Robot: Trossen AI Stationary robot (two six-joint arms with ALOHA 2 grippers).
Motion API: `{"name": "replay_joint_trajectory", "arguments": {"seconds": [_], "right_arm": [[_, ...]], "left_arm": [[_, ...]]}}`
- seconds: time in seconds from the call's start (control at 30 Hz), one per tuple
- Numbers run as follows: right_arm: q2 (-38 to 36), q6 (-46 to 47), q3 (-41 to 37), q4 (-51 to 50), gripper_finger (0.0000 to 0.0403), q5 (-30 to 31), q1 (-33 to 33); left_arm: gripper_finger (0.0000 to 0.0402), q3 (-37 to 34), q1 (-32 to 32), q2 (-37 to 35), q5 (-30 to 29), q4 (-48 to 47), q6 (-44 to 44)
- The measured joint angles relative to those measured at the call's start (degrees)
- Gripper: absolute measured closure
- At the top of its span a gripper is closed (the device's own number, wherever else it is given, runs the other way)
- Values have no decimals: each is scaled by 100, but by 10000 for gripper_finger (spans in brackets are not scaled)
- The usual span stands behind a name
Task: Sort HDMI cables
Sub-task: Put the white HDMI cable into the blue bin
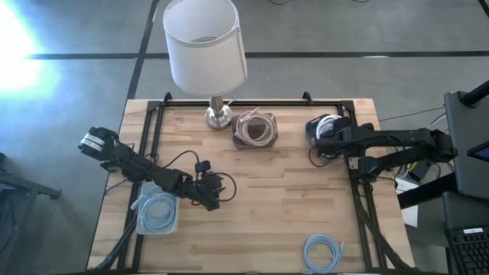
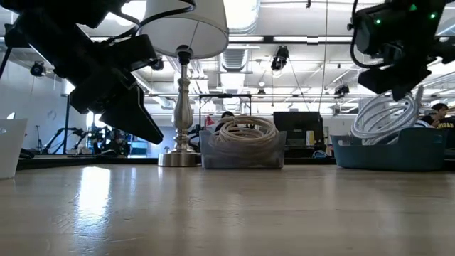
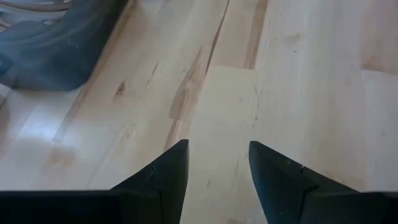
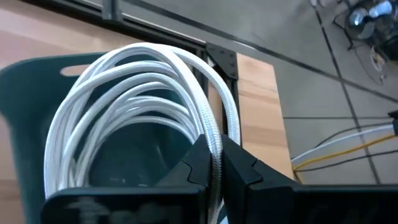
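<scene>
The right gripper (image 4: pixel 214 163), at two o'clock, pinches a white cable coil (image 4: pixel 143 93) over the dark bin (image 4: pixel 37 118). The left gripper (image 3: pixel 214 168) hovers parted, empty. Beige coils (image 1: pixel 255 127) fill the twelve o'clock bin (image 1: pixel 255 142); a blue coil (image 1: pixel 158 211) sits in the eight o'clock tray (image 1: pixel 140 223).

A white cable (image 4: pixel 149 87) sits in a dark bin (image 4: pixel 37 124). Light blue cables (image 1: pixel 158 211) contrast with the pale wood counter (image 1: pixel 267 198). The lampshade (image 1: pixel 204 46) is white.

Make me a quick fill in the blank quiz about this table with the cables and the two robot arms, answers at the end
1. The right gripper is shut on a ____ cable over the dark bin.
2. The left gripper is open above bare ____.
3. The beige cables lie in a bin beside the ____.
4. A loose ____ cable lies at the table's near edge.

Answers: white; wood; lamp; light blue
</scene>
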Motion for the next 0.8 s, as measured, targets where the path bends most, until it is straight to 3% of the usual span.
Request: {"name": "replay_joint_trajectory", "arguments": {"seconds": [0.4,0.8], "right_arm": [[-355,111,-565,258,385,-224,-202],[-350,-373,-518,555,293,-256,-196]], "left_arm": [[229,0,2,0,-135,3,-10],[229,0,2,0,-150,70,-15]]}}
